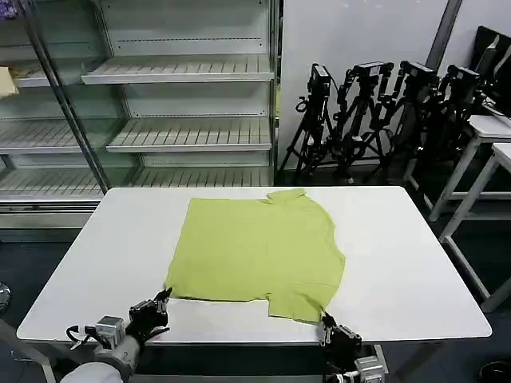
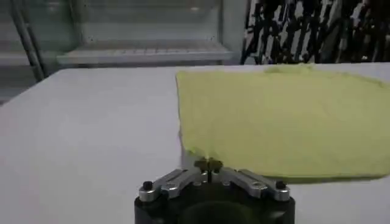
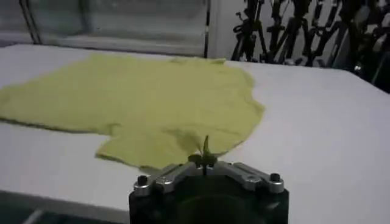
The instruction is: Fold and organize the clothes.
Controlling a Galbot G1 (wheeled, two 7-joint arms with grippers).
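1 T-shirt [image 1: 255, 251], lime yellow-green, thin soft fabric, no print, lies flat on a white table [image 1: 415, 263]. It looks spread open: a roughly rectangular sheet with a straight edge on the robot's left and a rounded, bulging edge on the right. A sleeve flap juts out at the near right corner; a small bump of fabric sits at the far edge. Surface is mostly smooth, with faint creases.

Table top is matte white and rectangular with rounded corners.

2 grippers, both at the near edge of the table. Left gripper [image 1: 165, 297] is at the shirt's near left corner; in the left wrist view its jaws [image 2: 208, 164] are closed together, pinching that corner of fabric. Right gripper [image 1: 325, 318] is at the near right sleeve flap; in the right wrist view its jaws [image 3: 205, 159] are together, with a small peak of yellow-green cloth pinched up between them.

Room: behind the table, on the left, a pale metal shelving unit [image 1: 184, 104] with slatted shelves, at least 3 tiers visible. At back right, a cluster of black tripods [image 1: 375, 112] against a white wall, about 4 with gear mounted on top. At the right edge, part of 1 more white table [image 1: 487, 136].
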